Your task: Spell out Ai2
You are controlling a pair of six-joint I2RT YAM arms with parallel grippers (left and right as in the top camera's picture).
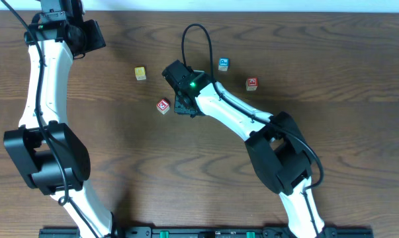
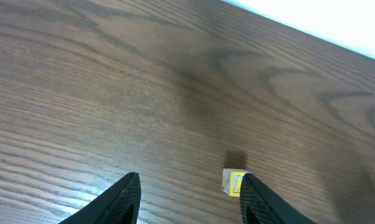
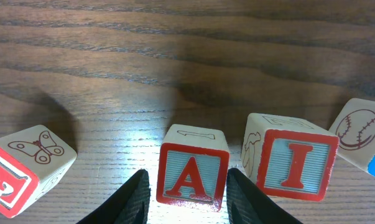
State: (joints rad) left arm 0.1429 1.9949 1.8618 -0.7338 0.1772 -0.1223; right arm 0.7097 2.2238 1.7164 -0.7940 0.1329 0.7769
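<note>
In the right wrist view a red-framed "A" block [image 3: 192, 176] stands on the table between my right gripper's [image 3: 187, 186] fingers. The jaws are open, with a thin gap on the left side. A red-framed "I" block [image 3: 291, 163] stands just right of it, apart. In the overhead view the right gripper [image 1: 184, 104] points down at mid-table and hides both blocks. My left gripper [image 2: 188, 199] is open and empty; in the overhead view it sits at the far left corner [image 1: 87, 36]. No "2" block is visible.
A butterfly block [image 3: 27, 168] lies left of the "A"; a baseball block [image 3: 363, 137] lies at the far right. The overhead view shows a yellow block [image 1: 140, 73], a red block [image 1: 163, 106], a blue block [image 1: 223, 63] and another red block [image 1: 251, 83]. The yellow block [image 2: 234, 182] sits by the left gripper's right finger.
</note>
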